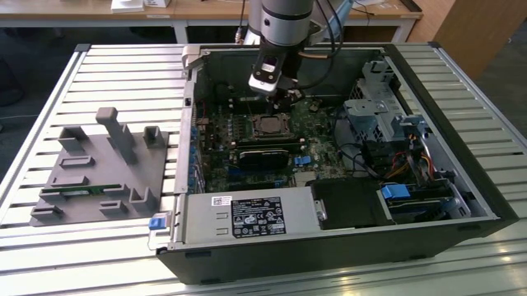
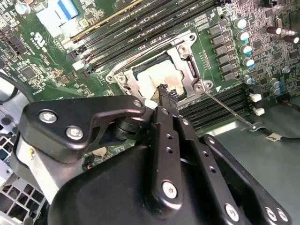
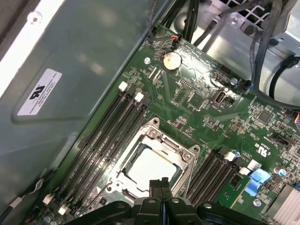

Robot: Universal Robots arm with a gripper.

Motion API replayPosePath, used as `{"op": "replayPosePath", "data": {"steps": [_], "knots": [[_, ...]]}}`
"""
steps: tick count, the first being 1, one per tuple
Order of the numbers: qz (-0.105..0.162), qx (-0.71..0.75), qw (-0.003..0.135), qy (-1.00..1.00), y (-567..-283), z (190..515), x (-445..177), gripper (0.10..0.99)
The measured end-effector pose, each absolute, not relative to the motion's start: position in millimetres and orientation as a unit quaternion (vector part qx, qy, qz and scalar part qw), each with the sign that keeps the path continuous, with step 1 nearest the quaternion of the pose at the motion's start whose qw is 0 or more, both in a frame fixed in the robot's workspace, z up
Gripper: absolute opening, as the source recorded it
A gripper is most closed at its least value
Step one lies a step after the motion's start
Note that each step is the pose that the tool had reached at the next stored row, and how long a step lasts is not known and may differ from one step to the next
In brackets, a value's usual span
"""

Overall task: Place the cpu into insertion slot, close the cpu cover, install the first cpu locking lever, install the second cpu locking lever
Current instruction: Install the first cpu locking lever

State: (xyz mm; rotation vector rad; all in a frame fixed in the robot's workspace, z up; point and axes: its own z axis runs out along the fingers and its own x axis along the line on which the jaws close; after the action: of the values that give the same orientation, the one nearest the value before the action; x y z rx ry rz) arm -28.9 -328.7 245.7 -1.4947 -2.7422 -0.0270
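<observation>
The cpu [image 3: 149, 167], a flat chip with a silver-grey top, lies in the insertion slot [image 2: 140, 70] on the green board. The cpu cover [image 3: 182, 151], a silver frame plate, lies flat around it. A thin metal locking lever [image 2: 229, 110] sticks out from one corner of the socket, across the memory slots. A second lever [image 2: 140, 50] runs along the frame's opposite side. My gripper [image 2: 164, 92] hangs just over the socket's edge with its two fingers pressed together and nothing visible between them. In the exterior view the gripper [image 1: 290, 102] sits inside the case, just behind the cpu [image 1: 270, 125].
Long black memory slots [image 3: 105, 136] flank the socket. A black card [image 1: 263, 154] lies in front of it, the power supply [image 1: 247, 216] nearer still. Drive cage and cables [image 1: 387, 123] fill the exterior view's right. A grey fixture [image 1: 99, 166] stands outside the case on the left.
</observation>
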Motion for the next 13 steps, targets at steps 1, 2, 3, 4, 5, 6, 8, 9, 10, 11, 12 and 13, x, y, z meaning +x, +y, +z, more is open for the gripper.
{"op": "replayPosePath", "data": {"steps": [1,2,3,4,5,6,8,9,10,11,12,13], "knots": [[-0.009,-0.477,0.009,-0.879,-328.7,245.8,-28.9,0.118],[-0.009,-0.475,0.009,-0.880,-328.7,245.7,-28.9,0.118],[-0.009,-0.474,0.009,-0.880,-328.7,245.8,-28.9,0.118],[-0.009,-0.472,0.009,-0.881,-328.7,245.8,-28.9,0.118],[-0.009,-0.471,0.009,-0.882,-328.7,245.7,-28.9,0.118],[-0.009,-0.469,0.009,-0.883,-328.7,245.8,-28.9,0.118],[-0.008,-0.464,0.009,-0.886,-328.7,245.7,-28.9,0.118],[-0.008,-0.461,0.009,-0.887,-328.7,245.7,-28.9,0.118],[-0.008,-0.458,0.009,-0.889,-328.7,245.8,-28.9,0.118],[-0.008,-0.455,0.009,-0.891,-328.7,245.7,-28.9,0.118],[-0.008,-0.451,0.009,-0.892,-328.7,245.8,-28.9,0.118],[-0.008,-0.447,0.009,-0.894,-328.7,245.8,-28.9,0.118]]}}
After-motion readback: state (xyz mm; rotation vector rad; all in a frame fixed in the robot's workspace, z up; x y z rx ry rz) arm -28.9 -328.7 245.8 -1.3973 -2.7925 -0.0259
